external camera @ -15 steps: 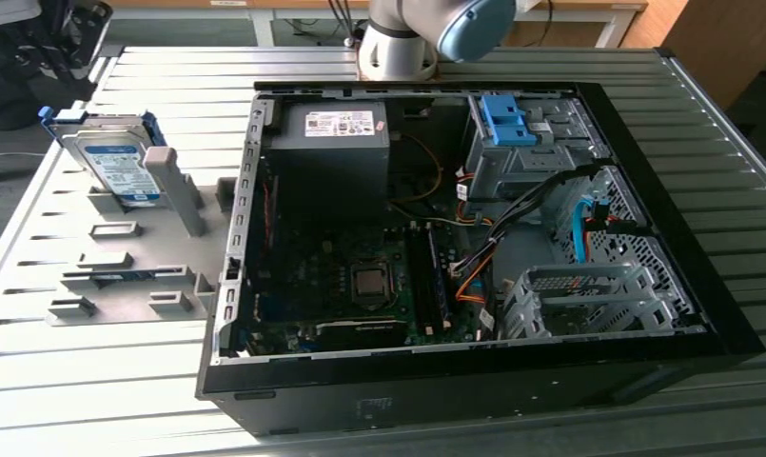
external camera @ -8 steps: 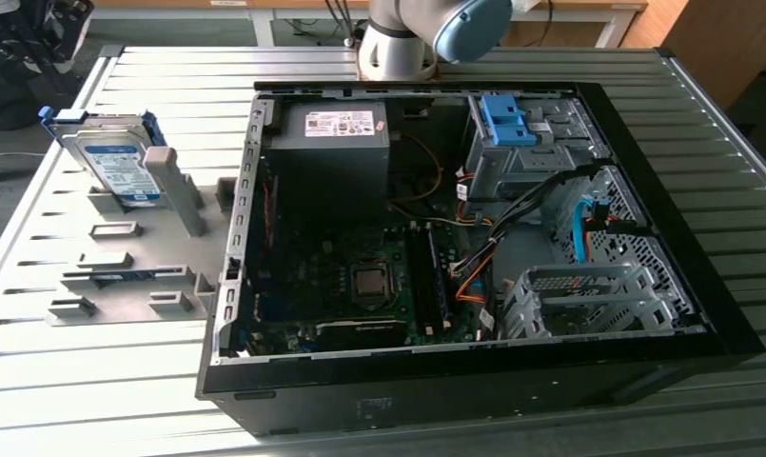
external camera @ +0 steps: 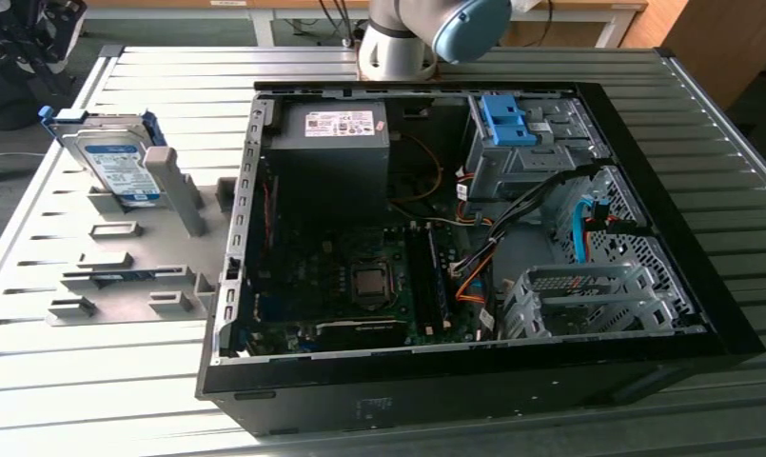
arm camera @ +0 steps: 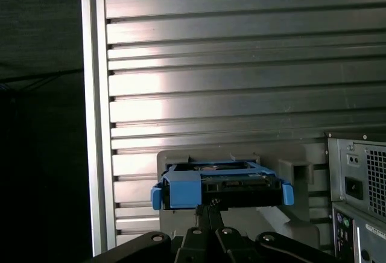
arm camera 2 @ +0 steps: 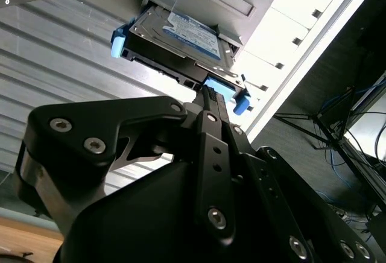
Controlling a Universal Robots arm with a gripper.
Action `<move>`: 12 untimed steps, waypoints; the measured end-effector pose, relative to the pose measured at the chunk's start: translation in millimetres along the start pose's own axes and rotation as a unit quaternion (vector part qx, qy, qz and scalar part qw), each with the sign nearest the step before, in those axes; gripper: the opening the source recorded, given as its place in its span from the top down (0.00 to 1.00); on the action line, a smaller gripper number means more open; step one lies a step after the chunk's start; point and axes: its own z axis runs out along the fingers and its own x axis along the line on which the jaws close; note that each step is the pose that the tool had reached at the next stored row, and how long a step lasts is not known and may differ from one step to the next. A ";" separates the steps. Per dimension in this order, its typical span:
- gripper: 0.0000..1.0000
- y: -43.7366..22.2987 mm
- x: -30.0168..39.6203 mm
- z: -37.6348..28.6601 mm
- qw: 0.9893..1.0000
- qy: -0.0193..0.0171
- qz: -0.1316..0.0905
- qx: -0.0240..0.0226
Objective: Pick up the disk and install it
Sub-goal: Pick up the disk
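The disk (external camera: 113,162) is a silver drive with a white-and-blue label in a blue carrier. It leans upright in a grey holder (external camera: 128,276) on the exterior view's left, beside the open computer case (external camera: 484,381). In both wrist views my gripper (arm camera 2: 208,94) (arm camera: 208,205) points at the disk (arm camera 2: 181,40) (arm camera: 220,184), its black fingers pressed together with nothing between them. The fingertips line up with the carrier's blue edge, and I cannot tell how wide the gap to it is.
The open case holds a power supply (external camera: 329,143), a motherboard (external camera: 357,276), a blue-latched bay (external camera: 507,119) and a metal drive cage (external camera: 586,295). The ribbed metal table (external camera: 104,381) stretches around it. The arm's base (external camera: 402,43) stands behind the case.
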 end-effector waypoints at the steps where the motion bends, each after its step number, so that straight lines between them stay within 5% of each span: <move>1: 0.89 0.0 0.0 0.0 1.000 0.000 0.000 0.000; 12: 0.89 0.0 0.3 0.0 1.000 0.000 -0.006 0.000</move>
